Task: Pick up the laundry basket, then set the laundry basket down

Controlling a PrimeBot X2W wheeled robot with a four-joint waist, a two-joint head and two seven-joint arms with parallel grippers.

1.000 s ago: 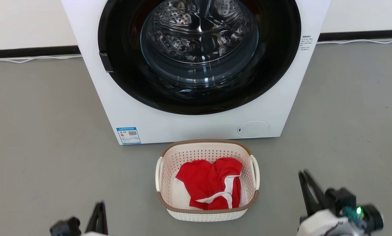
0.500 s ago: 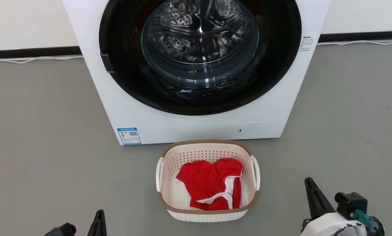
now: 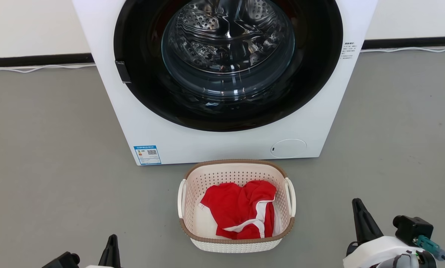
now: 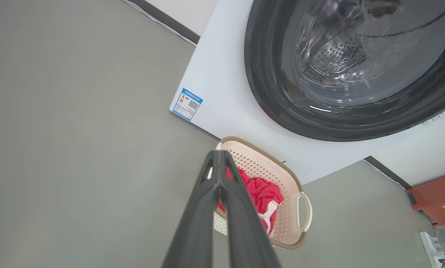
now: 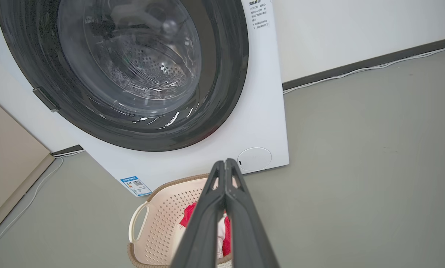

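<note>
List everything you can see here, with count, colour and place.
washing machine: one, white with dark round door, against the wall
laundry basket: one, cream with brown rim, floor before the washing machine
garment: one, red with white trim, inside the laundry basket
label: one, blue, washing machine's lower front corner
cable: two visible stretches, white, along the wall's foot
box: one, orange-red, by the wall
power strip: one, white, floor near the box
left gripper: one, dark, shut, pointing toward the laundry basket
right gripper: one, dark, shut, pointing toward the laundry basket
</note>
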